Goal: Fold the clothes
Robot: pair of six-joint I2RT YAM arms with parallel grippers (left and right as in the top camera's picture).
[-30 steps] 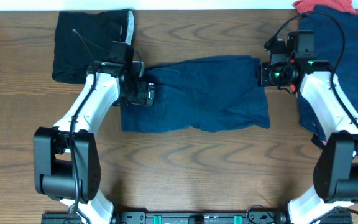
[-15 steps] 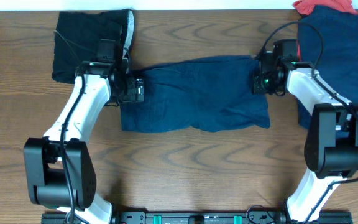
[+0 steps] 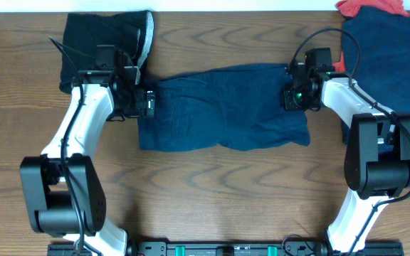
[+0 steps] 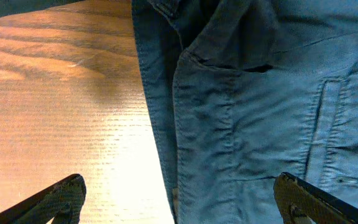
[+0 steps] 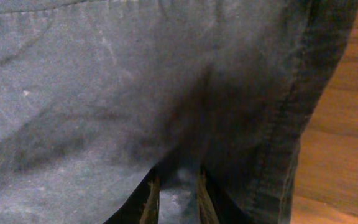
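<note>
Two white robot arms work over a wood-grain table [image 3: 212, 185] on which four lots of clothes lie. One pair of navy-blue shorts [image 3: 223, 107] is spread crosswise at the centre of the table, its fabric rumpled and its lower edge uneven. One black piece [image 3: 95, 50] with a grey band [image 3: 146, 35] sits folded at the far left corner, just beside the shorts' left end. One larger navy heap [image 3: 393, 64] covers the far right side, and one red-orange piece [image 3: 372, 7] shows at its top edge. The left arm [image 3: 84, 135] reaches to the shorts' left end, where the left gripper [image 3: 148, 103] hangs with its two fingers [image 4: 61, 199] spread wide, grasping nothing. Its wrist camera shows the garment's edge, one stitched seam [image 4: 225, 124] and bare wood below the parted tips. The right arm [image 3: 354, 96] bends in from the other side, and the right gripper [image 3: 288, 96] sits at the shorts' upper right corner. Seen from its wrist, its two fingers [image 5: 148, 199] stand close together with a fold of navy cloth between them. Whether they pinch that fold or only flank it cannot be told.
</note>
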